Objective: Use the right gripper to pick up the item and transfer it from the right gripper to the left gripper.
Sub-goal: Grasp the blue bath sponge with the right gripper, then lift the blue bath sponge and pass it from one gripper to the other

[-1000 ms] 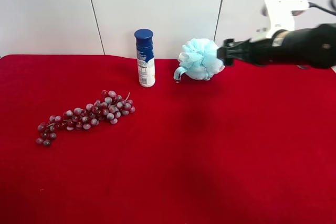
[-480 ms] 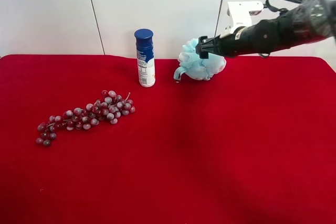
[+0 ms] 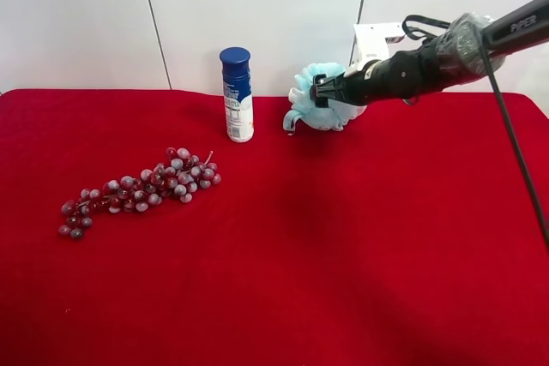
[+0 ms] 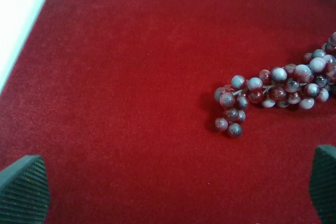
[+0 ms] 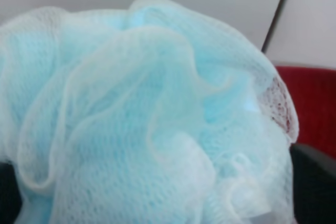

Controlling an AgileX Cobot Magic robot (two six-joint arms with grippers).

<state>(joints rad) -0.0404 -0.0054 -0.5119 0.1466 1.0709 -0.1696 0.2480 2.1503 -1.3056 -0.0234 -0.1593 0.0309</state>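
The pale-blue mesh bath pouf [image 3: 322, 117] sits on the red cloth at the back, against the white wall, with its ribbon loop [image 3: 292, 122] toward the bottle. The right gripper [image 3: 319, 90] reaches in from the exterior high view's right and is pushed into the pouf. In the right wrist view the pouf [image 5: 152, 124] fills the picture between the two wide-apart dark fingers [image 5: 315, 182], so the right gripper [image 5: 160, 192] is open around it. The left gripper [image 4: 173, 187] is open and empty above the cloth near the grapes [image 4: 273, 90]; it is out of the exterior high view.
A blue-capped white bottle [image 3: 238, 96] stands upright just left of the pouf in the exterior high view. A bunch of red-purple grapes [image 3: 141, 190] lies on the red cloth [image 3: 343, 246] at the left. A white wall closes the back.
The right arm has moved leftward in the exterior high view, from beside the pouf to having its fingers pushed into it. The pouf, bottle and grapes have stayed in place.
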